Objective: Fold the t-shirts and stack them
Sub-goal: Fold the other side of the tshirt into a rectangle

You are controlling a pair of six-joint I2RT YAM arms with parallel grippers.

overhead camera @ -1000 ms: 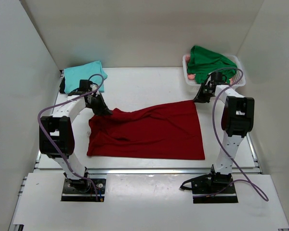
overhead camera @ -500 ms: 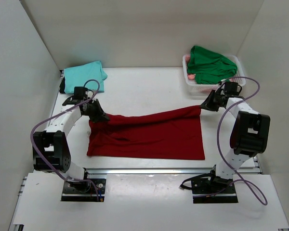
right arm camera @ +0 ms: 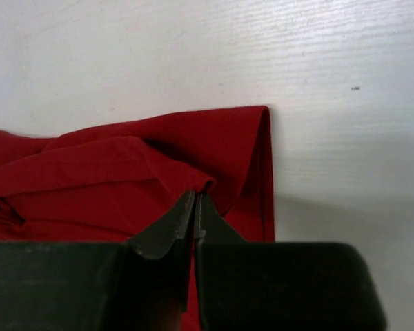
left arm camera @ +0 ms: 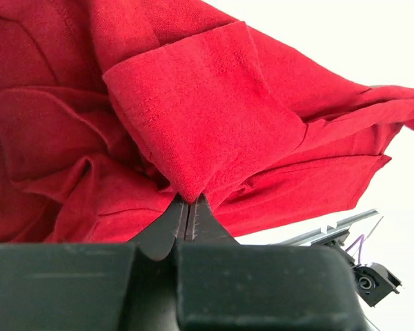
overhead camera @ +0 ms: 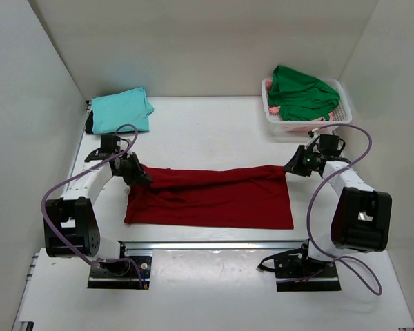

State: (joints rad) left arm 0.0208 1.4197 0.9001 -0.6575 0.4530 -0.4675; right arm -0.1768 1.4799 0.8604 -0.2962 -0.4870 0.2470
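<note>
The dark red t-shirt (overhead camera: 210, 196) lies across the middle of the table, its far edge lifted and drawn toward the front. My left gripper (overhead camera: 142, 178) is shut on that edge at its left end; the left wrist view shows a pinched fold of red cloth (left arm camera: 193, 131) above the closed tips (left arm camera: 188, 207). At the right end my right gripper (overhead camera: 290, 167) is shut on the red cloth (right arm camera: 124, 179), whose corner lies on the white table beyond the closed tips (right arm camera: 194, 201). A light teal t-shirt (overhead camera: 120, 109) lies folded at the back left. The bright green t-shirt (overhead camera: 300, 91) sits piled in the basket.
A white lattice basket (overhead camera: 334, 121) stands at the back right, just behind my right arm. White walls enclose the table on three sides. A metal rail (overhead camera: 214, 244) runs along the table's front edge.
Both grippers have pulled the red shirt's far edge toward the front, so the shirt now shows as a narrower band. Both arms have swung outward and nearer.
</note>
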